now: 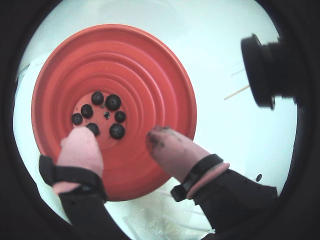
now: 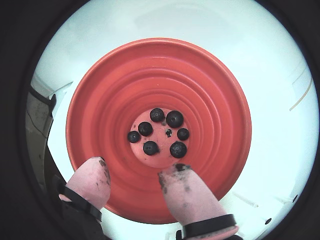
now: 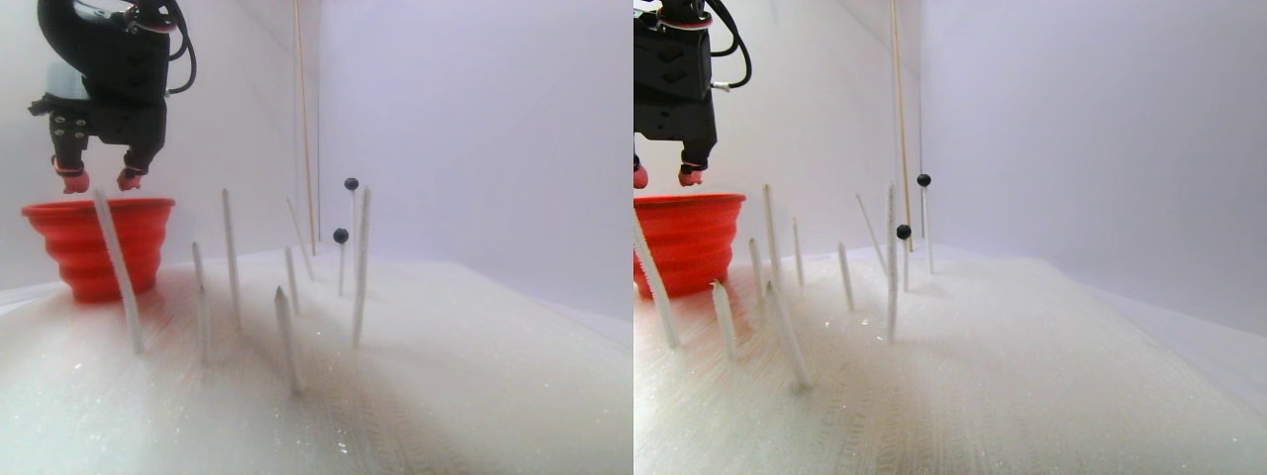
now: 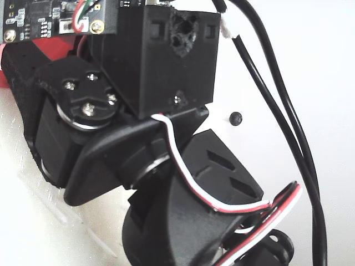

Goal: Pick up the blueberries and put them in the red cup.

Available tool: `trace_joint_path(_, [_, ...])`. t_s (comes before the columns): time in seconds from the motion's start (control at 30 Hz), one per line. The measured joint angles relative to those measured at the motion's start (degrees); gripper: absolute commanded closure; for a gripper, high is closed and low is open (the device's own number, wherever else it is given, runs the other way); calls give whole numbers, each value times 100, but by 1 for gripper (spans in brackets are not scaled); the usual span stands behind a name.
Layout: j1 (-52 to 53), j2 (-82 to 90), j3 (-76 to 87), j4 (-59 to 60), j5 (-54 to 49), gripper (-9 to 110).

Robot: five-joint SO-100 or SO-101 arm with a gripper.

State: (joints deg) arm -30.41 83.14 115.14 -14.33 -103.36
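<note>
The red cup fills both wrist views from above, and several dark blueberries lie in a ring on its flat bottom. My gripper hangs open over the cup's near side, its pink fingertips smudged dark and nothing between them. In the stereo pair view the gripper hovers just above the rim of the red cup at far left. Two more blueberries sit on top of thin white stalks to the right of the cup, the lower one slightly nearer it. One blueberry shows past the arm in the fixed view.
Several upright white stalks stand in the white grainy ground between cup and berries. A thin wooden rod rises behind them. A black camera body juts in at the right of a wrist view. The arm fills the fixed view.
</note>
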Motion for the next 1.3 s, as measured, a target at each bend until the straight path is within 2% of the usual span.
trace_joint_path(0.47, [114,738,457,255,9,84])
trace_joint_path(1.3, [1028,2804,1811,1310,-114,85])
